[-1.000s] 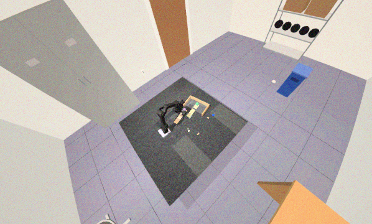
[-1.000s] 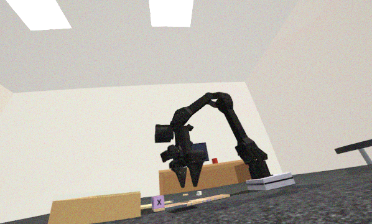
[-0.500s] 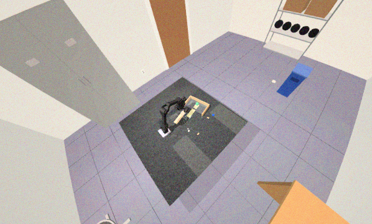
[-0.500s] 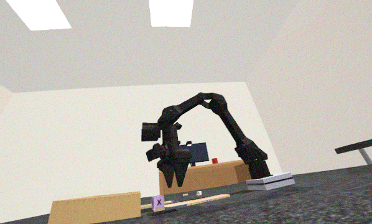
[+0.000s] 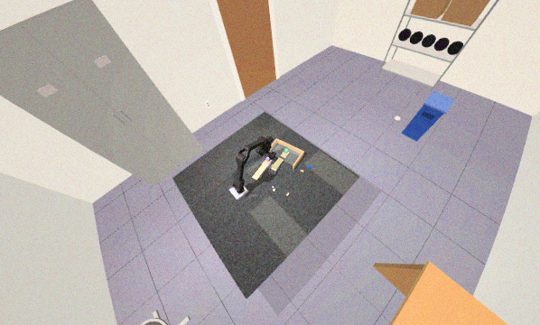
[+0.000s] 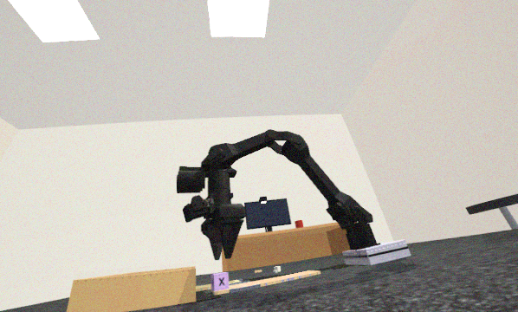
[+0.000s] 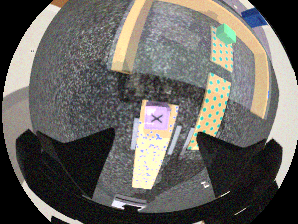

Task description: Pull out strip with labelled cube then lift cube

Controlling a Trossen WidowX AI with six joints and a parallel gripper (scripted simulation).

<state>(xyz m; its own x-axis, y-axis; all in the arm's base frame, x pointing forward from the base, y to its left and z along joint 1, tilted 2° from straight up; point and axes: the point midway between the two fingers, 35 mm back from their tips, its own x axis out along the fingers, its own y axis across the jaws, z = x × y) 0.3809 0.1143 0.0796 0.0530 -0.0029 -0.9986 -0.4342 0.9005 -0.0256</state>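
Note:
A blue-speckled strip lies flat in one piece outside the wooden frame. The purple cube marked X stands on its far end. The teal-dotted strip's near piece is separated by a gap from its far piece, which carries a plain green cube. My gripper is open and empty, pointing down a little above the purple cube.
A three-sided wooden frame stands around the green cube. Low grey rails flank the speckled strip. Small pieces and a blue ball lie on the dark mat to the side.

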